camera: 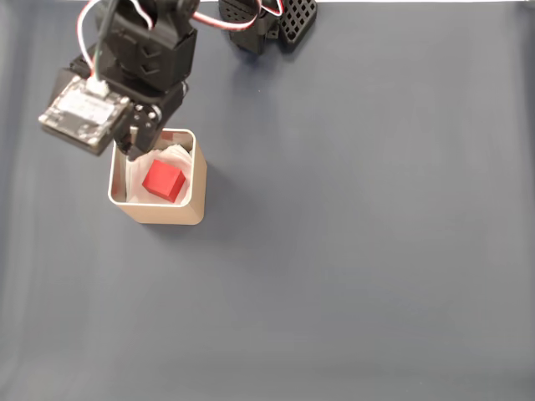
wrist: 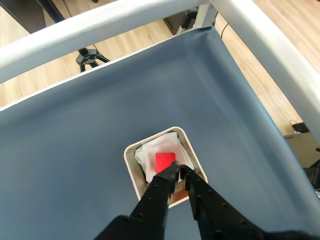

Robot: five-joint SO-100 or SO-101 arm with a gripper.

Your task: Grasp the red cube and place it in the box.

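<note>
In the fixed view the arm reaches in from the far edge of the dark blue surface (camera: 351, 251), its black body angled down toward the left, with the end effector (camera: 136, 149) hanging over the far-left corner of the box (camera: 199, 180). The red cube (camera: 164, 180) lies inside the box on the white lining (camera: 179, 155), free of the fingers. In the wrist view the two black fingers (wrist: 162, 186) come up from the near edge and converge above the near rim of the box (wrist: 131, 161), their tips almost touching, with only a thin gap between them and nothing held. The red cube (wrist: 164, 161) sits just beyond the tips, down in the lining. The box stands in the left half of the surface in the fixed view, near the arm's base (camera: 267, 25).
</note>
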